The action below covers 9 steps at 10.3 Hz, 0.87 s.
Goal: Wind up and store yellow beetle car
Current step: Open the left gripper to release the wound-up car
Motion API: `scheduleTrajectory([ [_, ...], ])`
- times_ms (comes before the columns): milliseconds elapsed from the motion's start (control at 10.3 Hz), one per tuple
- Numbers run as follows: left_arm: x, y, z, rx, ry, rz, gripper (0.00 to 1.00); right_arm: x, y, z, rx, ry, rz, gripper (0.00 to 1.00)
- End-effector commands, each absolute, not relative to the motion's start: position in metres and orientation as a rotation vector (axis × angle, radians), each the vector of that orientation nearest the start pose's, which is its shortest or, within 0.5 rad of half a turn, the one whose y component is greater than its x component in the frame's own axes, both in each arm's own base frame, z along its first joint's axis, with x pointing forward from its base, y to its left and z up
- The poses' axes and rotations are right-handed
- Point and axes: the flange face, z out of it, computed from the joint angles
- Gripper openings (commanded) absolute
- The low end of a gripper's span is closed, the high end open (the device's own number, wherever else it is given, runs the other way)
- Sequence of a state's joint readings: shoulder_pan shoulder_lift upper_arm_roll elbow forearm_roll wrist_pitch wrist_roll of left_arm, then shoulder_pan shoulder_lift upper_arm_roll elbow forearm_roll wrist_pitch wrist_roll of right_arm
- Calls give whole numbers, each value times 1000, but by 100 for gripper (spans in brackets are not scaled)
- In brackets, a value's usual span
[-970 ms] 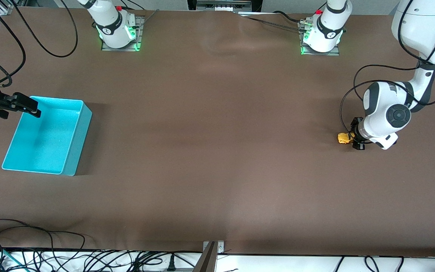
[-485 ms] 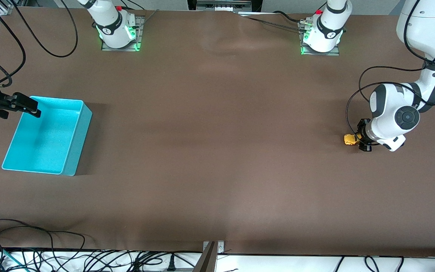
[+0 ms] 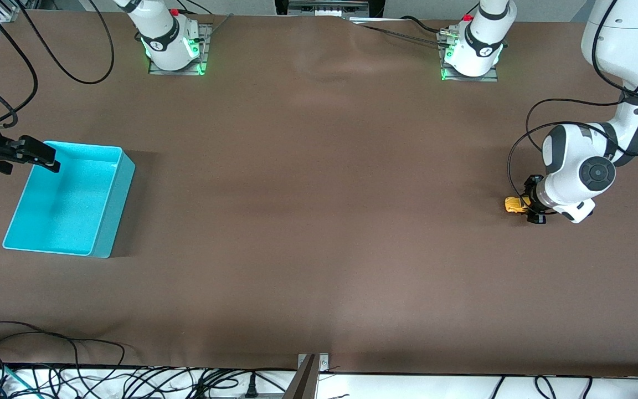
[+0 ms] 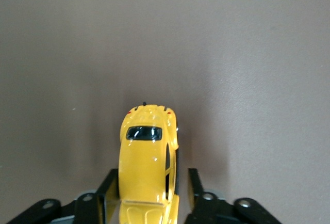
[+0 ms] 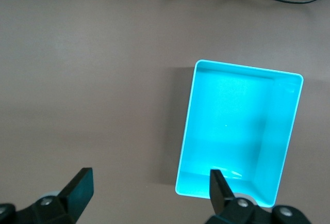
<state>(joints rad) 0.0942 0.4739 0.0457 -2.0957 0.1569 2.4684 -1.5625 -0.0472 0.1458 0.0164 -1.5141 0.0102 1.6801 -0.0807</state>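
The yellow beetle car (image 3: 513,204) stands on its wheels on the brown table near the left arm's end. My left gripper (image 3: 529,206) is low at the car's end toward the left arm. In the left wrist view the car (image 4: 147,152) lies between the black fingers (image 4: 195,180) of my left gripper (image 4: 151,176), which is open, with a gap showing on one side. My right gripper (image 3: 39,155) hovers open and empty over the rim of the turquoise bin (image 3: 113,205). In the right wrist view my right gripper (image 5: 149,182) is above the table beside the empty bin (image 5: 247,69).
The bin stands at the right arm's end of the table. Both arm bases (image 3: 172,47) (image 3: 471,52) stand along the table's edge farthest from the front camera. Loose cables (image 3: 75,377) lie off the nearest edge.
My left gripper slid the car a short way toward the left arm's end of the table, then stopped. The right arm has not moved.
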Motion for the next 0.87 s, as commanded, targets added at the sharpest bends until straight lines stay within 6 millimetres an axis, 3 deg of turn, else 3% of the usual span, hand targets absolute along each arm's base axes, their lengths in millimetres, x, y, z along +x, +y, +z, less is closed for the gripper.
scheduleTrajectory([
  [0, 578, 86, 187, -2129, -2101, -49, 84, 608, -19, 582, -3110, -70, -48, 100],
  [194, 579, 85, 192, -2132, -2102, -55, 89, 609, -20, 581, -3110, -70, -46, 100],
  [776, 570, 79, 185, -2112, -2032, 27, 89, 609, -20, 581, -3110, -72, -44, 100],
])
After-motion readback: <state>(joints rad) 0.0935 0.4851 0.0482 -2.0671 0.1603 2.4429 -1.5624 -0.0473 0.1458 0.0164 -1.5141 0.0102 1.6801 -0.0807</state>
